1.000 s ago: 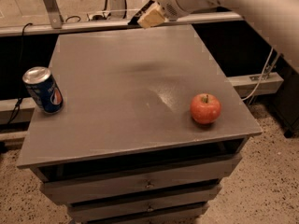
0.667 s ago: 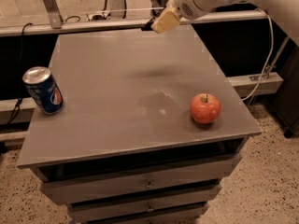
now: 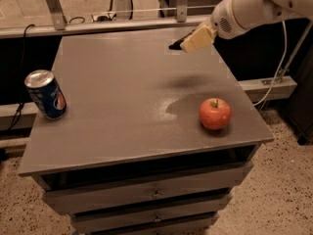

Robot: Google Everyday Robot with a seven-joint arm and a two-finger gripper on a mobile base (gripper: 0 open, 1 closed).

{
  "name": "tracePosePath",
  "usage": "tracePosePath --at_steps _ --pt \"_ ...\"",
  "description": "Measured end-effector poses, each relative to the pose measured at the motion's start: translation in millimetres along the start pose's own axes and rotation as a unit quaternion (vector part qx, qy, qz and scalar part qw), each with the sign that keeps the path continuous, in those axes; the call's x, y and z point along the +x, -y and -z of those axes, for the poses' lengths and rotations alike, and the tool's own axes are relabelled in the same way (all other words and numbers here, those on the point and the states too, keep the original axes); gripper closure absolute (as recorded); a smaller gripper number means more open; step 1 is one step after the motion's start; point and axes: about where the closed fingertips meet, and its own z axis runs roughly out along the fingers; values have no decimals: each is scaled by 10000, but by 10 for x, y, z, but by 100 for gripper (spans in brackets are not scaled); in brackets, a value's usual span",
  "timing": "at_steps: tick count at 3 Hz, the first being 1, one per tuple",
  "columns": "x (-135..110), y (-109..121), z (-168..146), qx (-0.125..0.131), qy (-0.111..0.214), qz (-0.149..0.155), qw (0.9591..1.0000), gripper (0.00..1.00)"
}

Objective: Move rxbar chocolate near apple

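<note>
The red-orange apple [image 3: 215,113] sits on the grey table [image 3: 117,106] near its front right corner. My gripper [image 3: 188,42], with beige fingers, hangs above the table's back right part, well behind and above the apple. A thin black sliver, the rxbar chocolate [image 3: 175,45], sticks out to the left from between the fingers, and the gripper is shut on it. Most of the bar is hidden by the fingers. A soft shadow lies on the tabletop below the gripper.
A blue soda can [image 3: 45,94] stands upright near the table's left edge. The table has drawers [image 3: 156,194] below its top. A metal rail [image 3: 98,26] runs behind the table, and a cable [image 3: 274,77] hangs at the right.
My gripper has moved to the right and toward the front with the black bar in it, from the back edge to over the table's right part. The apple and the can have not moved.
</note>
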Motion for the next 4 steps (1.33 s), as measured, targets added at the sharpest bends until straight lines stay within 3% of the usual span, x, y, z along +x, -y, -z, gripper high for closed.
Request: tracePosePath --at_steps 2,3,4 --pt "634 -199 -24 -647 -288 -804 9942 100" --pt "791 -294 -75 -900 -379 -982 9904 100" --pt "896 -380 -105 -1126 -497 -1097 9863 82"
